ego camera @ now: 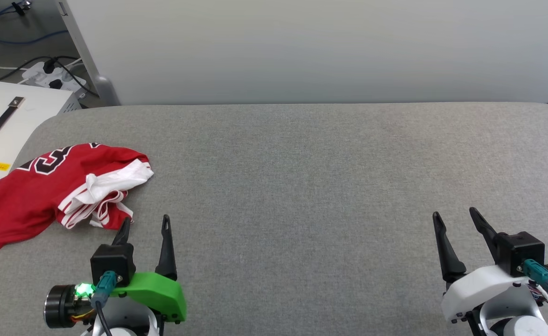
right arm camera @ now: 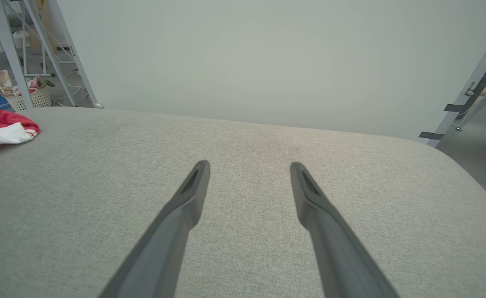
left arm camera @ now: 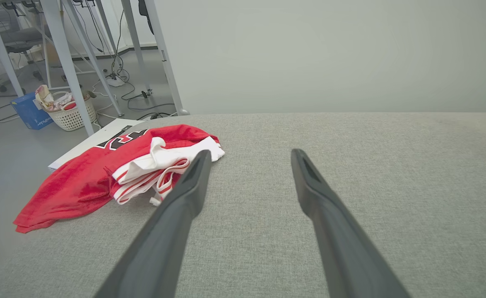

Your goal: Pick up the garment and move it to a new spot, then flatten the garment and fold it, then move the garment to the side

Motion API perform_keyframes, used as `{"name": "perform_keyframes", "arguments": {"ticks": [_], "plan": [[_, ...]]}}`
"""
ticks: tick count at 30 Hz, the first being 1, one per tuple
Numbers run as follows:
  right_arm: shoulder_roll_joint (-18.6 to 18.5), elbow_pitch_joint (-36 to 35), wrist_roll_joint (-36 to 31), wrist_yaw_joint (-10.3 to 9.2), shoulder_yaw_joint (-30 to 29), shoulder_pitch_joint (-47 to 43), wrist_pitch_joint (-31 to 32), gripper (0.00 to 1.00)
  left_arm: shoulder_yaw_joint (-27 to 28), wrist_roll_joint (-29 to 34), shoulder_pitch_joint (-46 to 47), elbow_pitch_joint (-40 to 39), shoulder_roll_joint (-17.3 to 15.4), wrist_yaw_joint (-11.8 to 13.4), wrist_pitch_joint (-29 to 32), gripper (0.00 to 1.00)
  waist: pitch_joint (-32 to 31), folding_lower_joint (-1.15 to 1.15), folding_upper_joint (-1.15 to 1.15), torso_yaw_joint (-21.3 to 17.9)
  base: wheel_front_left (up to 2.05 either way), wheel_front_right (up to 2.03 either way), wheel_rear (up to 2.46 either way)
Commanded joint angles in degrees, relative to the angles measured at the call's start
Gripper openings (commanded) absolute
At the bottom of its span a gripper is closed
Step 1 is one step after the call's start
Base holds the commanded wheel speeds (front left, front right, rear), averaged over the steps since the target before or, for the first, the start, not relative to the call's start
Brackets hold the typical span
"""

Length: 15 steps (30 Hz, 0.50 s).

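the garment [ego camera: 45, 191] lies crumpled at the far left of the grey padded table [ego camera: 302, 186], red cloth spread out with a white sleeve and its red-white striped trim bunched on top at the side nearer the middle. the black, white-edged print is folded over at the back of the heap and i can't read it whole. in the head view the frame's left edge cuts off the red cloth, and its outer part seems to run past the table's rounded corner toward a white box [ego camera: 8, 121] with a strap handle; how much hangs off i can't tell. from the right wrist just a corner of the heap shows. my left gripper [ego camera: 146, 218] sits just beside the garment, on the side nearer the robot, fingers spread wide and holding nothing; its outer fingertip overlaps the striped trim in view, but i can't tell if it touches. my right gripper [ego camera: 454, 212] is well apart, at the table's right, also spread wide and empty above bare fabric.
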<state>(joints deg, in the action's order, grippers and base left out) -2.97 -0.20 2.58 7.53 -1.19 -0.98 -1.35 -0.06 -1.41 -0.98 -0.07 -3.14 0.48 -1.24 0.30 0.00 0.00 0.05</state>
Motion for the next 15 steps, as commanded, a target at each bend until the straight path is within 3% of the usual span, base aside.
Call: {"name": "perform_keyframes", "arguments": {"ticks": [1,15], "plan": [[0.0,-0.6,0.9,0.00,-0.3,0.3,-0.7,1.00,0.0,-0.3,0.2,-0.3,0.0,0.3,-0.6,1.00,0.0,0.00,0.00,0.0,0.00,0.00,0.00],[0.0,-2.6,3.3,0.00,-0.3,-0.1,-2.4,1.00,-0.1,-1.2,0.2,-0.5,0.1,0.2,-2.3,1.00,0.2,0.00,0.00,0.1,0.00,0.00,0.00]]}}
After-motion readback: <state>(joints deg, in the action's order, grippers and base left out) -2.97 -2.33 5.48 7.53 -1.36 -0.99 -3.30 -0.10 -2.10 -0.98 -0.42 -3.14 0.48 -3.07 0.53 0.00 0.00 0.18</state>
